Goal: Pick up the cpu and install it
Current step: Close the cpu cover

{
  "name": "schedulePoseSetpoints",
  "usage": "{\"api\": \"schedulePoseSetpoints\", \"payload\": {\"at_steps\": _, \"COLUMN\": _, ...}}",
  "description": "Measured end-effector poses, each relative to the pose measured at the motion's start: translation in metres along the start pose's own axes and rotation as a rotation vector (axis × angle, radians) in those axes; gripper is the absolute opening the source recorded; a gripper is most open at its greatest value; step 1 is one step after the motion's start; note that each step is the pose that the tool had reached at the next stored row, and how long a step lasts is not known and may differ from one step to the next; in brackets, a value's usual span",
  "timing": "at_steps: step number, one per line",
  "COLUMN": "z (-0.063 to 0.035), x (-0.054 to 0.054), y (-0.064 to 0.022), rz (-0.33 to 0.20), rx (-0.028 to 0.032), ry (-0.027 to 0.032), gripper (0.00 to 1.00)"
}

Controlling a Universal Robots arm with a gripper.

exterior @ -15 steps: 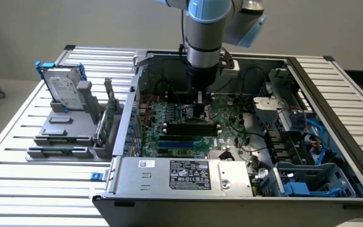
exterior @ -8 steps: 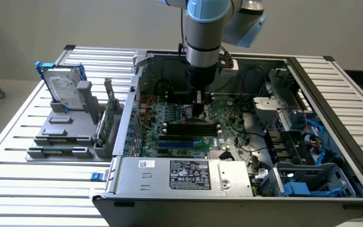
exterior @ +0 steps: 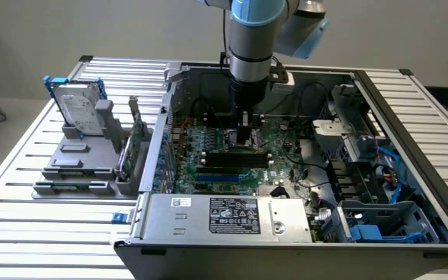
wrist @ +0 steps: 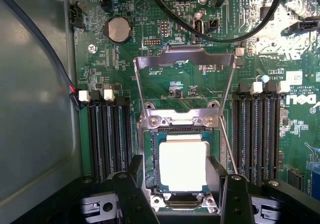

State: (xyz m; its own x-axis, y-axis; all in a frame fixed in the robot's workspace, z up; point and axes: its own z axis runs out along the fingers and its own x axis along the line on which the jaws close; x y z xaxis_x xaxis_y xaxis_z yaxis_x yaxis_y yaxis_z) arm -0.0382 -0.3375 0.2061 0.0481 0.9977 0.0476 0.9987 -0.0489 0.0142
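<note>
Wrist view: the cpu (wrist: 183,166) lies flat in its socket (wrist: 179,120), shiny top up, with the socket's metal load plate (wrist: 186,58) swung up and open beyond it. The tool (wrist: 176,176) sits straddling the chip, its black fingers (wrist: 134,184) spread wide on two opposite sides; one finger stands clear of the chip's edge, the other looks just beside it, and contact cannot be told. Banks of black memory slots (wrist: 107,134) flank the socket on the green motherboard (wrist: 165,14), which also carries a coin cell (wrist: 119,29).

In the exterior view the tool (exterior: 244,133) hangs low inside the open computer case (exterior: 170,116), whose power supply (exterior: 224,217) fills the near side. On the slatted table (exterior: 21,227), at the exterior view's left, a hard drive (exterior: 80,108) stands upright in a grey fixture.
</note>
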Motion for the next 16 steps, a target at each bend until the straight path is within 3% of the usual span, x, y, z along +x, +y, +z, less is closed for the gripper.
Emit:
{"api": "schedulePoseSetpoints", "payload": {"at_steps": 4, "z": 0.0001, "x": 0.0000, "y": -0.0010, "rz": -0.003, "rx": 0.0004, "ry": -0.0042, "gripper": 0.62}}
{"api": "schedulePoseSetpoints", "payload": {"at_steps": 10, "z": 0.0015, "x": -0.0002, "y": -0.0031, "rz": -0.012, "rx": 0.0006, "ry": -0.0166, "gripper": 0.62}}
{"api": "schedulePoseSetpoints", "payload": {"at_steps": 16, "z": 0.0034, "x": -0.0003, "y": -0.0042, "rz": -0.018, "rx": 0.0007, "ry": -0.0178, "gripper": 0.62}}
